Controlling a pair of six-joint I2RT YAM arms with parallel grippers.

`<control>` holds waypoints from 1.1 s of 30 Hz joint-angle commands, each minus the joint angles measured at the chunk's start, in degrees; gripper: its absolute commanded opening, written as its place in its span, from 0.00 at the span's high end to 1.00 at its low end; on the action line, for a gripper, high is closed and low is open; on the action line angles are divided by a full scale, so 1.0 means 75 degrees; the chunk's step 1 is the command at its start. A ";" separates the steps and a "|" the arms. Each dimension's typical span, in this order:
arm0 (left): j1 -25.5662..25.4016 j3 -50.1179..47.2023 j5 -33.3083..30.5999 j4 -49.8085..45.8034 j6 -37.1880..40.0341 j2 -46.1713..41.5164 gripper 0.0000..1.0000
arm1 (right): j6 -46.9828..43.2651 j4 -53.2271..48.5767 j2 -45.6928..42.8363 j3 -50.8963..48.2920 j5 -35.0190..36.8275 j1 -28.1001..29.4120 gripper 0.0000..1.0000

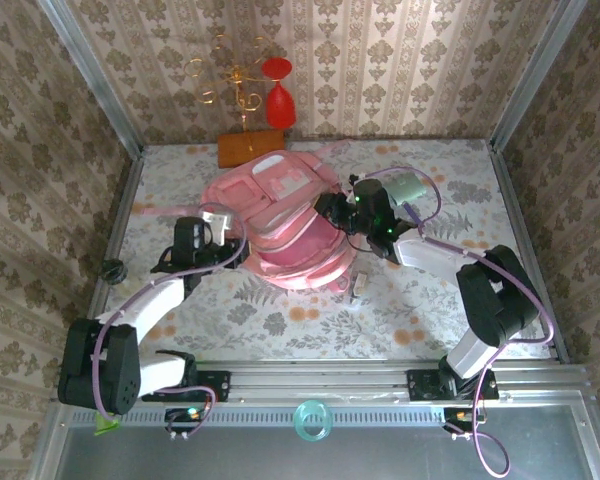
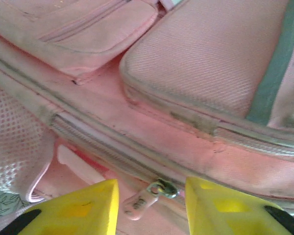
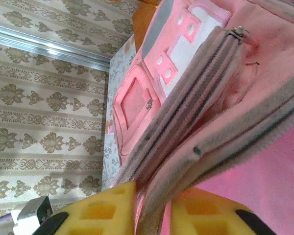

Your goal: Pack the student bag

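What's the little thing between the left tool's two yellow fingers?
A zipper pull on the pink student bag, hanging from its metal slider. The left wrist view shows it.

In the right wrist view the flap of the student bag [image 3: 201, 142] runs out of the bottom edge between the fingers of the right gripper [image 3: 153, 211], so you cannot tell whether they press it. In the top view the pale object [image 1: 360, 285] on the table [image 1: 430, 320] beside the bag is too small to name.
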 commanded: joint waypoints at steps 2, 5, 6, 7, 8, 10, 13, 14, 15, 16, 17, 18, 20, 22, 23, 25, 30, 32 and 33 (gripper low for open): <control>0.0019 -0.0125 0.0373 -0.0064 0.0125 0.0185 0.56 | 0.0153 0.0388 0.0226 -0.0335 0.0241 -0.0092 0.76; 0.0018 -0.0091 0.0325 -0.0235 0.0172 0.0393 0.54 | 0.0222 0.0410 0.0302 -0.0340 0.0276 -0.0093 0.86; 0.0032 -0.0060 0.0302 -0.0298 0.0184 0.0499 0.54 | 0.0225 0.0382 0.0332 -0.0287 0.0277 -0.0093 0.90; 0.0042 -0.0041 0.0266 -0.0339 0.0173 0.0575 0.54 | 0.0219 0.0326 0.0341 -0.0242 0.0278 -0.0091 0.91; 0.0063 -0.0051 0.0243 -0.0328 0.0122 0.0629 0.54 | 0.0188 0.0260 0.0341 -0.0179 0.0277 -0.0087 0.92; 0.0131 -0.0147 0.0210 -0.0217 0.0013 0.0657 0.54 | 0.0107 0.0131 0.0329 -0.0069 0.0277 -0.0081 0.93; 0.0226 -0.0239 0.0267 -0.0162 0.0035 0.0671 0.55 | 0.0031 0.0014 0.0317 0.0017 0.0299 -0.0081 0.95; 0.0240 -0.0240 0.0312 -0.0180 0.0098 0.0700 0.56 | 0.0019 0.0007 0.0329 0.0035 0.0310 -0.0081 0.95; 0.0244 -0.0225 0.0358 -0.0228 0.0113 0.0738 0.56 | 0.0029 -0.0001 0.0339 0.0044 0.0312 -0.0082 0.96; 0.0241 -0.0214 0.0419 -0.0231 0.0123 0.0772 0.56 | 0.0021 -0.0001 0.0361 0.0059 0.0312 -0.0088 0.96; 0.0241 -0.0228 0.0523 -0.0193 0.0106 0.0800 0.56 | 0.0023 -0.0006 0.0375 0.0075 0.0312 -0.0089 0.96; 0.0244 -0.0241 0.0580 -0.0230 0.0074 0.0823 0.55 | 0.0023 -0.0002 0.0384 0.0083 0.0320 -0.0084 0.96; 0.0255 -0.0334 0.0603 -0.0184 -0.0045 0.0791 0.55 | 0.0028 -0.0013 0.0383 0.0082 0.0329 -0.0085 0.97; 0.0330 -0.0441 0.0540 -0.0112 -0.0279 0.0684 0.57 | 0.0001 -0.0031 0.0376 0.0106 0.0353 -0.0093 0.97; 0.0391 -0.0532 0.0516 -0.0014 -0.0383 0.0585 0.57 | -0.0026 -0.0063 0.0384 0.0139 0.0370 -0.0091 0.97; 0.0437 -0.0668 0.0361 0.0063 -0.0423 0.0341 0.58 | -0.0053 -0.0106 0.0390 0.0184 0.0356 -0.0092 0.97; 0.0534 -0.0935 0.0167 0.0139 -0.0485 -0.0270 0.56 | -0.0060 -0.0107 0.0415 0.0202 0.0370 -0.0093 0.97; 0.0528 -0.0909 0.0079 -0.0009 -0.0397 -0.0307 0.55 | -0.0033 -0.0084 0.0428 0.0176 0.0370 -0.0093 0.97; 0.0513 -0.0875 0.0066 -0.0065 -0.0323 -0.0237 0.54 | -0.0030 -0.0068 0.0434 0.0167 0.0370 -0.0093 0.97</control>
